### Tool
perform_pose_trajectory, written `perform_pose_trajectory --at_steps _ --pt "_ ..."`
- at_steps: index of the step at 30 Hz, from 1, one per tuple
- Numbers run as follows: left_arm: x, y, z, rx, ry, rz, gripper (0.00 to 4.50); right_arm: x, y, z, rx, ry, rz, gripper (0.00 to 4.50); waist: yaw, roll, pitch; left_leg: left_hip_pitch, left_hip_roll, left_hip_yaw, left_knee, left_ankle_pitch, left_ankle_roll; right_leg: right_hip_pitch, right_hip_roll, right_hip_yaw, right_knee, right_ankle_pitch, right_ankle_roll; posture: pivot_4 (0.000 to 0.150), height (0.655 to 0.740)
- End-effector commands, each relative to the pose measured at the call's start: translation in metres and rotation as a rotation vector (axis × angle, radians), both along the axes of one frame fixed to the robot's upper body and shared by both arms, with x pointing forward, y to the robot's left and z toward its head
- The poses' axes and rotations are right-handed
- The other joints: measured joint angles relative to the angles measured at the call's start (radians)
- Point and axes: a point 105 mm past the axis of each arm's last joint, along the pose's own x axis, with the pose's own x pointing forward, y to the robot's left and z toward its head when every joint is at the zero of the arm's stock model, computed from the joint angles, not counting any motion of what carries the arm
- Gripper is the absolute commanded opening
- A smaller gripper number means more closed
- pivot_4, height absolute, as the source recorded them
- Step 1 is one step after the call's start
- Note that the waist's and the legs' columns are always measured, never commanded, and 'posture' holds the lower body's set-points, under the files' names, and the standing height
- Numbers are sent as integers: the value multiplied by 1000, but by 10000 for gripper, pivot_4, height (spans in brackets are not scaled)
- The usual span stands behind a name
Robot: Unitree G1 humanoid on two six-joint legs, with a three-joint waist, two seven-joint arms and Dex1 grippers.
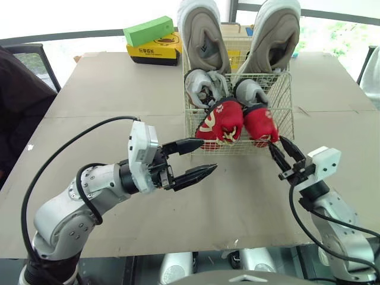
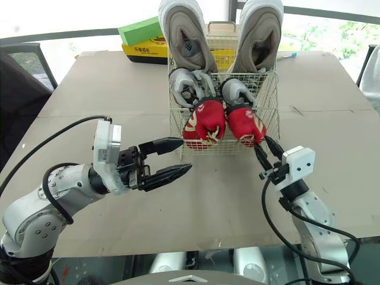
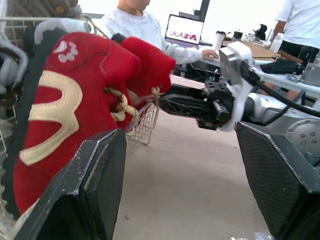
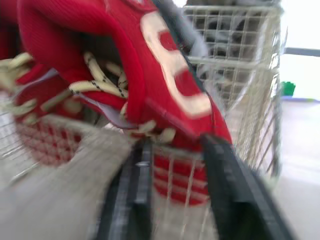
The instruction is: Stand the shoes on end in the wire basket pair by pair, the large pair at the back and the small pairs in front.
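A black chair [image 1: 35, 62] stands far to the left of the wire basket [image 1: 285, 113], past the edge of the brown bench [image 1: 107, 95]. The left tool [image 1: 209, 155] is just in front of the basket's left corner. Its two black fingers are spread wide apart and hold nothing. They point at the basket.

Behind the basket, to its left, a green box [image 1: 148, 29] lies on top of a yellow box [image 1: 153, 52]. The yellow box has a black strip with yellow writing on it, but the letters are too small to read.

The basket sits on the bench. At the back of the basket the big pale pair [image 1: 202, 35] stands on end, with the tips up. In front of them, inside the basket, is the small grey pair [image 1: 202, 86]. At the front of the basket is the red pair [image 1: 221, 123], side by side, leaning out over the front rim. In the left wrist view, one red shoe has a cream mark on its side that looks like a 3.

The right tool [image 1: 276, 143] is at the front right corner of the basket, right under the right red shoe. Its fingers are a little apart and grip nothing.

Beyond the basket, the left wrist view shows a person in a pale top [image 3: 135, 25] sitting by an open laptop [image 3: 185, 31].
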Motion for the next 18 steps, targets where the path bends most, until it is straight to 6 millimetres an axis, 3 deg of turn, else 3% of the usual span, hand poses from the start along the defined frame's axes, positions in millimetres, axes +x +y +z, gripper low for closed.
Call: perform_pose_trajectory --at_steps 1,3,8,12,18 --pt "-2 6 2 -4 -22 24 37687 -15 -11 14 -87 -12 61 32124 1 0 0 0 0 0 0 0 0 0 0 0 0 0 0 1500 7400" --pt "0 13 -5 5 12 69 37687 -25 -23 11 -147 52 108 41962 2 0 0 0 0 0 0 0 0 0 0 0 0 0 0 1500 7400" --pt "-12 38 -36 74 131 125 37687 -43 -61 2 -305 199 195 41962 -3 1 0 0 0 0 -1 0 0 0 0 0 -2 0 0 1500 7400" --pt "-24 58 -67 151 198 209 37687 -44 -97 4 -363 275 184 41962 0 0 0 0 0 1 -2 -1 1 0 0 0 -6 0 0 1500 7400" --pt "-23 66 -74 165 185 229 37687 -42 -108 -1 -382 314 208 41962 8 1 0 -4 1 -2 -2 -2 0 0 -8 -3 -12 0 0 1500 7400"
